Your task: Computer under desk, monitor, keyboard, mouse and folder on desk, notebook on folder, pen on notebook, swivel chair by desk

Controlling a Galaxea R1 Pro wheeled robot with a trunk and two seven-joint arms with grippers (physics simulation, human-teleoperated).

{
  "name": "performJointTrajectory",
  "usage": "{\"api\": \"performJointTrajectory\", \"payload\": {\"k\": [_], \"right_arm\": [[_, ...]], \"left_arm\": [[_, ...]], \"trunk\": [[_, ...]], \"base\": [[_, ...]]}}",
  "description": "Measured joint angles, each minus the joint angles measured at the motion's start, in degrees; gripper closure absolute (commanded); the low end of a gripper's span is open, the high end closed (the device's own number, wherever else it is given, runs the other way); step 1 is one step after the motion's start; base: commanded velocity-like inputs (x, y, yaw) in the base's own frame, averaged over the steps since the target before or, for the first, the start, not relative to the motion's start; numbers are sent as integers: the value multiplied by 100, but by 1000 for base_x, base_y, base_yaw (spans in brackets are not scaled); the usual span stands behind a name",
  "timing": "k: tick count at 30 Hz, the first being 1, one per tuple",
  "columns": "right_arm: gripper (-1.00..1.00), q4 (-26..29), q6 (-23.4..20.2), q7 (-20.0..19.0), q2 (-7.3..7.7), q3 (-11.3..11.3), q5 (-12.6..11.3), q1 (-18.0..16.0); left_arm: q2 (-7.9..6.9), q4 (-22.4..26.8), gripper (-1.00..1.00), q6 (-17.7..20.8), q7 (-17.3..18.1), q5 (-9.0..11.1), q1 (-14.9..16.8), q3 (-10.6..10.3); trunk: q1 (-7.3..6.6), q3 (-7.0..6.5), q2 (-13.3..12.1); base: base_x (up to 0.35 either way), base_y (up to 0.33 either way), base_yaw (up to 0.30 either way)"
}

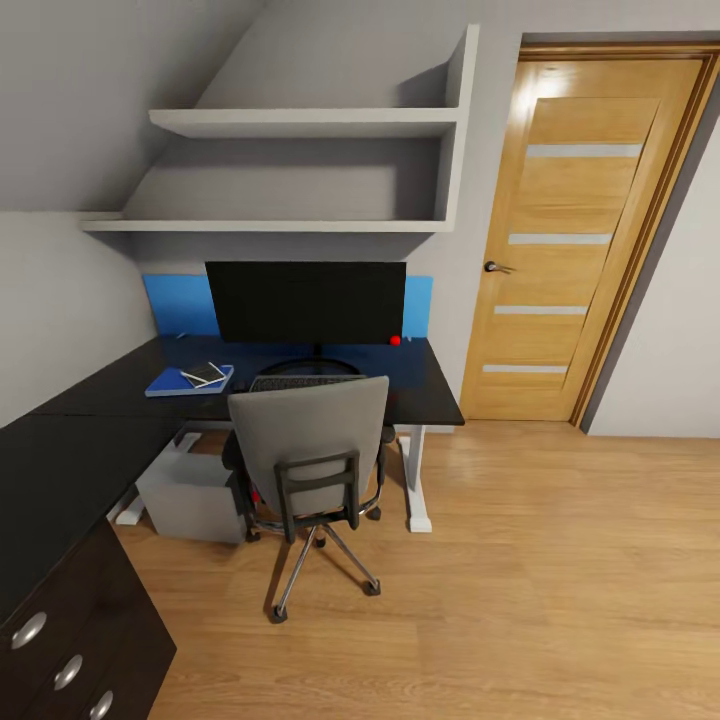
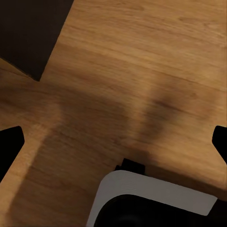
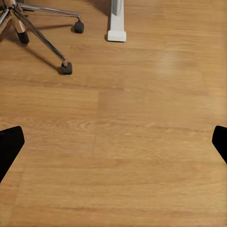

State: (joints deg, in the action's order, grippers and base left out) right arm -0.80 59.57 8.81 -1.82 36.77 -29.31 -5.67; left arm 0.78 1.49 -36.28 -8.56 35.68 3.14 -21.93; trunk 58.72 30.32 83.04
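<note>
The monitor [image 1: 305,301], keyboard [image 1: 300,382] and blue folder [image 1: 180,383] with the notebook [image 1: 204,374] sit on the desk [image 1: 90,400]; the chair [image 1: 312,450] stands before it. Both grippers [image 2: 113,142] [image 3: 113,144] are wide open, holding nothing.

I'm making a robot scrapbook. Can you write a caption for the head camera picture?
Grey swivel chair pushed up to the black desk, with monitor, blue folder and notebook on top.

The worktop [image 1: 430,390] looked glossy black; the swivel chair [image 1: 308,440] was grey cloth on chrome legs; the floor [image 1: 560,580] was smooth wood.
</note>
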Motion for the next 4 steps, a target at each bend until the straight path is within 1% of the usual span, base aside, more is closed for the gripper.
{"api": "performJointTrajectory", "payload": {"k": [4], "right_arm": [[-100,0,0,0,0,0,-1,0]], "left_arm": [[0,1,-100,1,4,0,0,-7]], "trunk": [[0,0,0]], "base": [[0,0,0]]}}
